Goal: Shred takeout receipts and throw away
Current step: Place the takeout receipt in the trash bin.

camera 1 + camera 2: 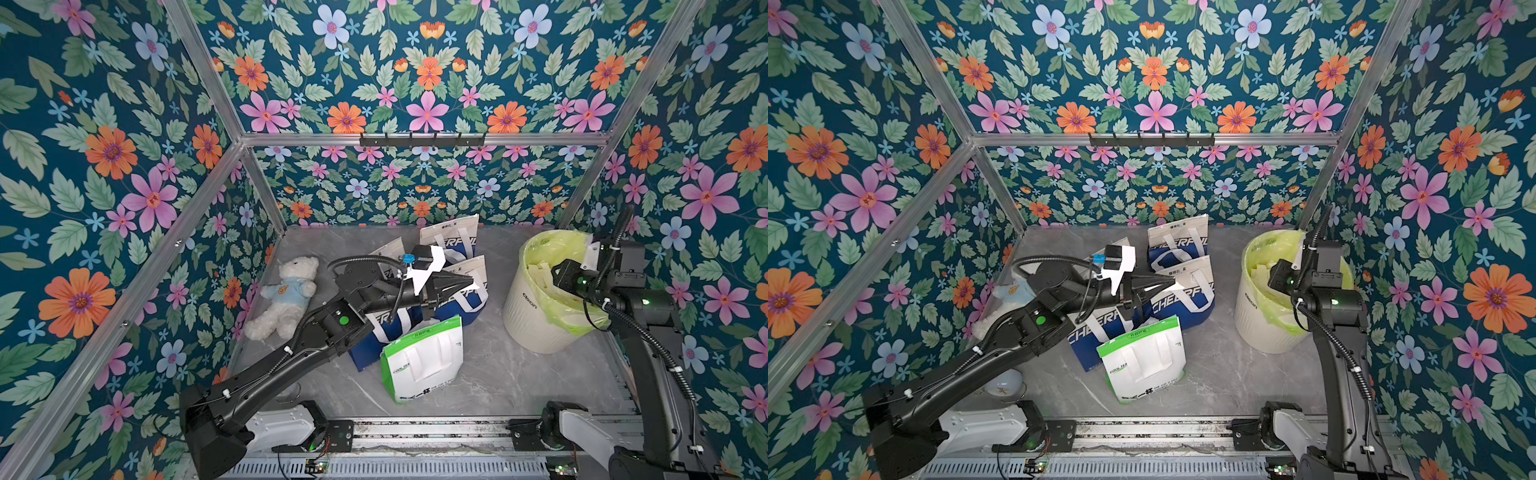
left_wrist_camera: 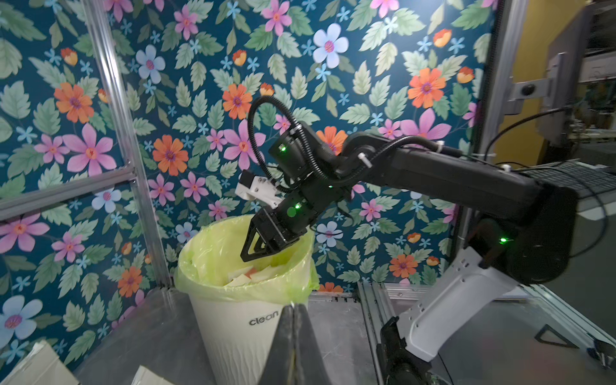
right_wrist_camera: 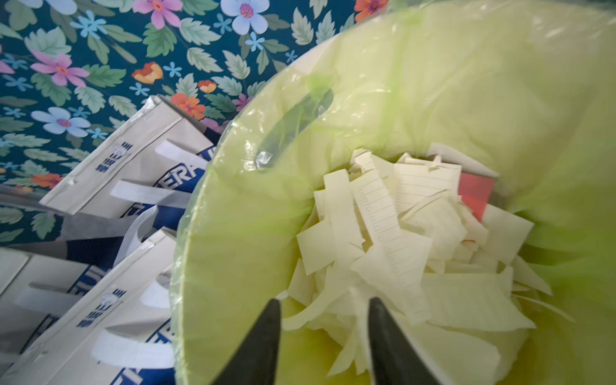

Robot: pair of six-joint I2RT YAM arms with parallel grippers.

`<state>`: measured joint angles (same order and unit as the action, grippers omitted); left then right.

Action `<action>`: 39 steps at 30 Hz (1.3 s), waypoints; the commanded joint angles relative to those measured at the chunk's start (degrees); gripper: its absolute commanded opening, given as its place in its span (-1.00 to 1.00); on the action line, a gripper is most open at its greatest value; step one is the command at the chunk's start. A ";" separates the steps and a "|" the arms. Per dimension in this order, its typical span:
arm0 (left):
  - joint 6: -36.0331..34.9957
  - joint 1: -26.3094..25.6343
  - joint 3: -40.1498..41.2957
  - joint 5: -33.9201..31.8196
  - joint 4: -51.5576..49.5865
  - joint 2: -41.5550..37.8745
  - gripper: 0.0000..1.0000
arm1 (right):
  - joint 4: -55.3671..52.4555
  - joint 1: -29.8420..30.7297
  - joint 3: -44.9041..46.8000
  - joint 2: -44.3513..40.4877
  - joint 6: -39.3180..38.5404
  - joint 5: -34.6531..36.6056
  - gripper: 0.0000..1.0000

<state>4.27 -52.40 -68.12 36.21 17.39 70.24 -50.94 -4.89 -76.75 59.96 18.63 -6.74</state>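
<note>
Right gripper (image 3: 325, 300): jaws spread, above receipt shreds (image 3: 383, 233) in bin (image 1: 525, 316), 3 o'clock of bags (image 1: 419, 361). Left gripper (image 1: 471, 284): jaws pressed together

Cream bin (image 1: 536, 316), yellow-green liner (image 1: 555, 245), pale receipt scraps (image 3: 383, 233), blue-and-white bags (image 1: 455, 245), green-and-white bag (image 1: 424, 361), teal floral walls (image 1: 415, 62).

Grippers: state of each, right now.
Left gripper: shut, fingers together; nothing clearly held.
Right gripper: open, empty, over the shredded receipts in the bin.

receipt scraps (image 3: 383, 240) in bin (image 1: 536, 307), bags (image 1: 424, 357) left of it
</note>
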 commanded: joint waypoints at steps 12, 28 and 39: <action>2.01 -3.44 -23.82 -6.22 -3.63 26.45 -1.00 | -3.59 0.01 -3.77 -11.21 -1.14 0.92 0.66; -2.34 -11.07 -61.72 -11.87 -12.55 60.77 -0.22 | -5.63 -0.02 2.16 -29.99 0.70 -2.08 0.67; -10.21 -11.50 -60.65 -14.58 -17.17 58.44 0.74 | -6.61 0.80 1.81 -29.23 0.57 -6.64 0.71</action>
<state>-2.02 -63.86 -128.92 22.57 1.61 130.02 -57.17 -4.19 -74.56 30.30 19.09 -11.38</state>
